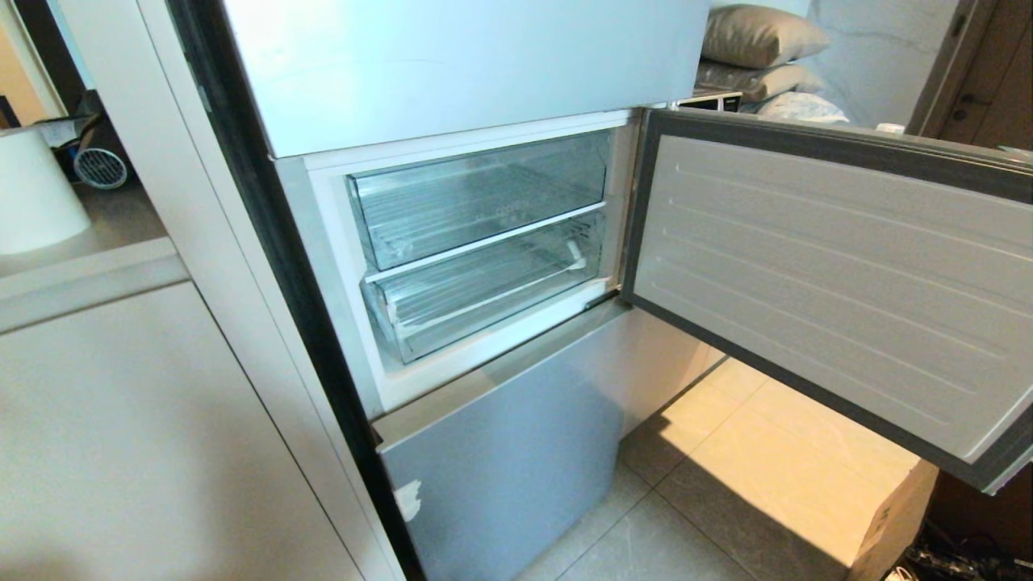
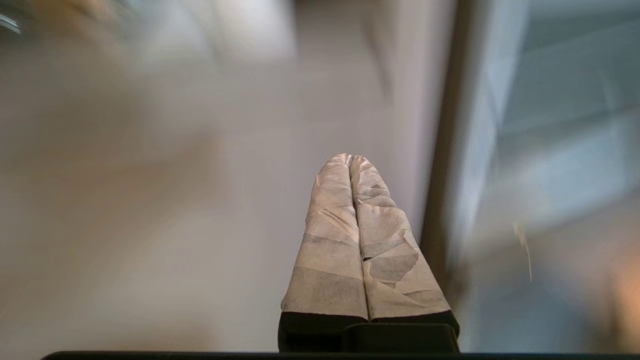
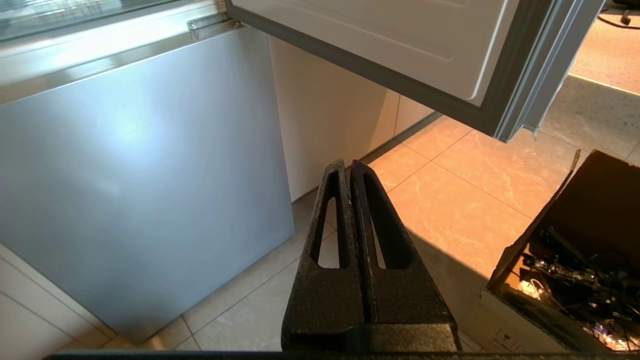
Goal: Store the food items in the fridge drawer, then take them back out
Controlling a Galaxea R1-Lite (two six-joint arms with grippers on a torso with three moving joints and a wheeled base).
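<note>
The fridge drawer (image 1: pixel 484 300) is the lower of two clear drawers in the open middle compartment, pushed in, with nothing visible inside. Above it sits the clear drawer with faint print (image 1: pixel 484 198), also pushed in. The food items are out of view. Neither arm shows in the head view. My left gripper (image 2: pixel 349 159), its fingers wrapped in pale tape, is shut on nothing in front of a blurred pale panel and a dark vertical edge. My right gripper (image 3: pixel 347 165), with black fingers, is shut and empty, low over the tiled floor beside the grey bottom door (image 3: pixel 140 175).
The compartment door (image 1: pixel 831 274) stands wide open to the right, jutting over the floor. An open cardboard box (image 3: pixel 575 260) of cables stands on the tiles below its outer end. A pale cabinet and counter (image 1: pixel 81 274) flank the fridge on the left.
</note>
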